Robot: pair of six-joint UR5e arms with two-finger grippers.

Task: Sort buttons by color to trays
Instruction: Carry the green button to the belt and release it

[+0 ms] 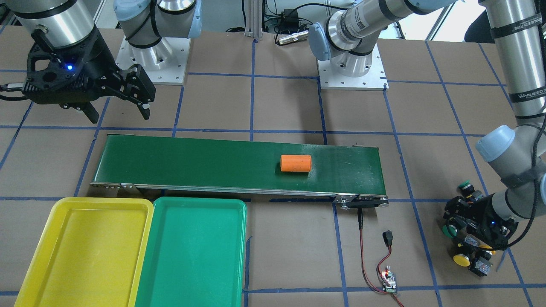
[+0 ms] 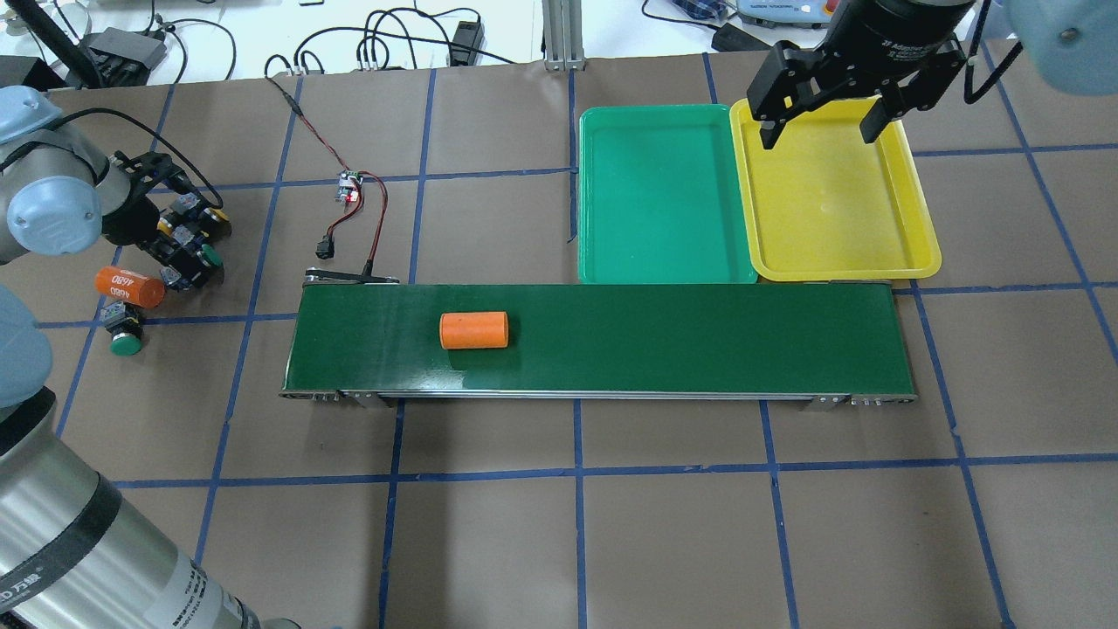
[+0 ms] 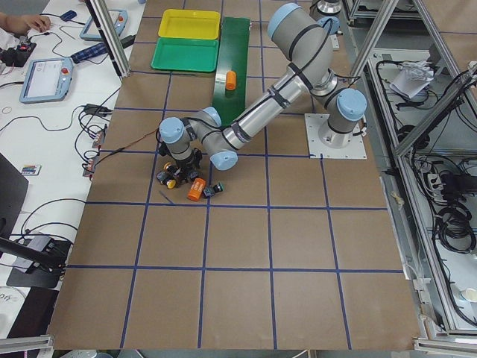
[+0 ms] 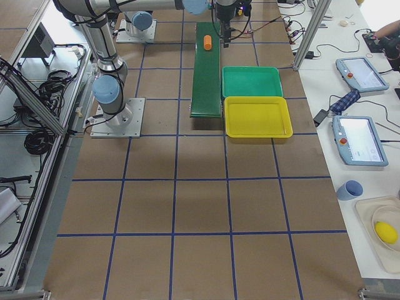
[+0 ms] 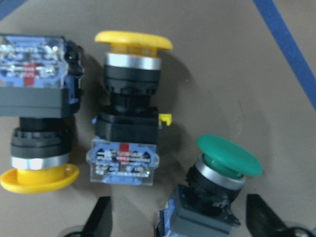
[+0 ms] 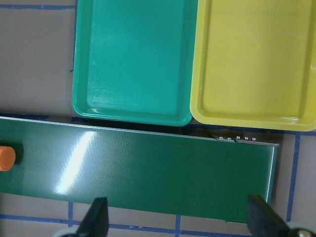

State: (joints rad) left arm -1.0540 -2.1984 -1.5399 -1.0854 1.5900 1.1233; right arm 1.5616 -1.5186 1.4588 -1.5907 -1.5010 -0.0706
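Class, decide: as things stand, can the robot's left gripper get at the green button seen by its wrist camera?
Probably yes. The open left gripper hovers right by the green button, and nothing covers it. The middle yellow button lying close beside it could crowd the grasp.

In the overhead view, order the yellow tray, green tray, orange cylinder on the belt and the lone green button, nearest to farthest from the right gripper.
1. Yellow tray: beneath the right gripper.
2. Green tray: adjoining, leftward.
3. Orange cylinder: left of centre.
4. Lone green button: far left.
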